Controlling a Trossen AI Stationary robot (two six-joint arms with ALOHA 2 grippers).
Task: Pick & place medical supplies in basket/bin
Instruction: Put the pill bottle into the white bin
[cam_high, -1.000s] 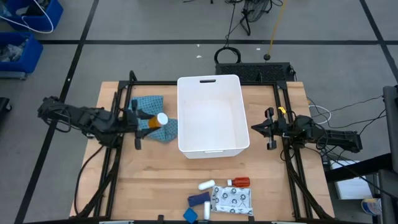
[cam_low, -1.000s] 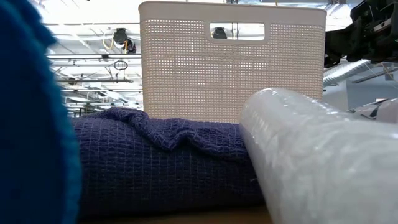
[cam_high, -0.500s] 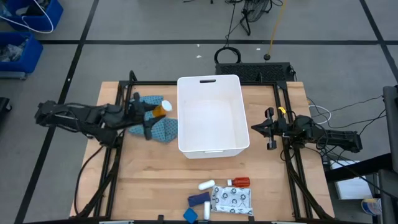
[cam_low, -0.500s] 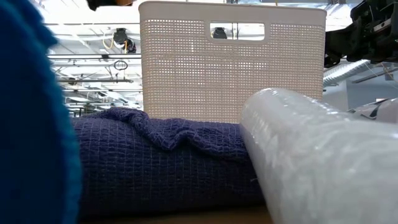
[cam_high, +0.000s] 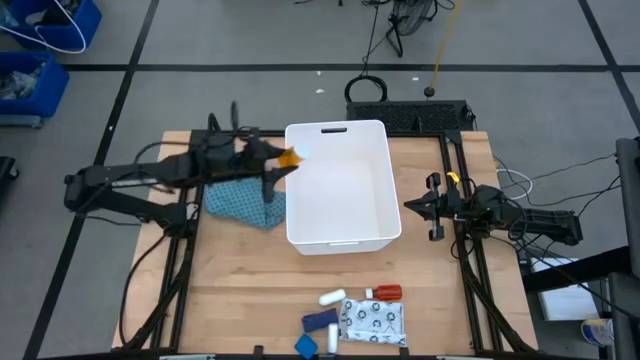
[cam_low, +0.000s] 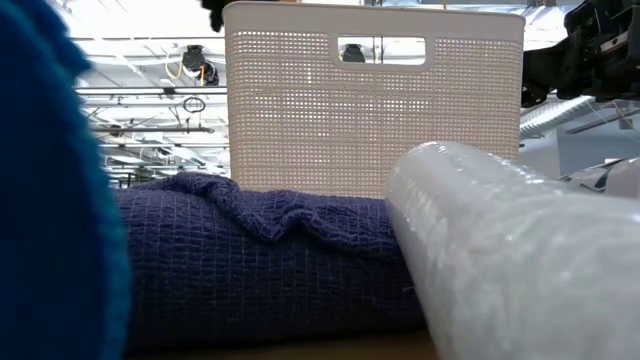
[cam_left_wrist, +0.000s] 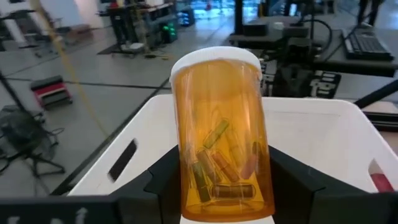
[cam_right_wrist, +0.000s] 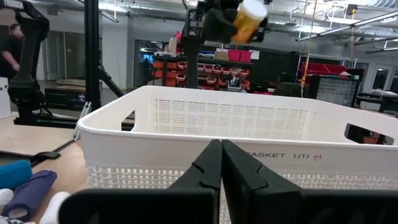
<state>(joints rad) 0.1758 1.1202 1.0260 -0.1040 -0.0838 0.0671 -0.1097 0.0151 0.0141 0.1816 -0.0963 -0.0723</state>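
Item count, as visible:

- Baskets (cam_high: 337, 190): one, white, rectangular.
- Orange pill bottles (cam_left_wrist: 222, 134): one, capsules inside, number not countable.
- Red bottles with white cap (cam_high: 384, 293): one.
- White tubes (cam_high: 332, 297): two.
- Blue pieces (cam_high: 320, 320): two in the high view, one darker and elongated, one lighter and smaller (cam_high: 305, 346).
- Patterned pouches (cam_high: 374, 323): one.
- Teal cloths (cam_high: 240, 203): one.
- Robot arms: two, one gripper each.
- Persons (cam_right_wrist: 10, 43): one, in the room behind, right wrist view.
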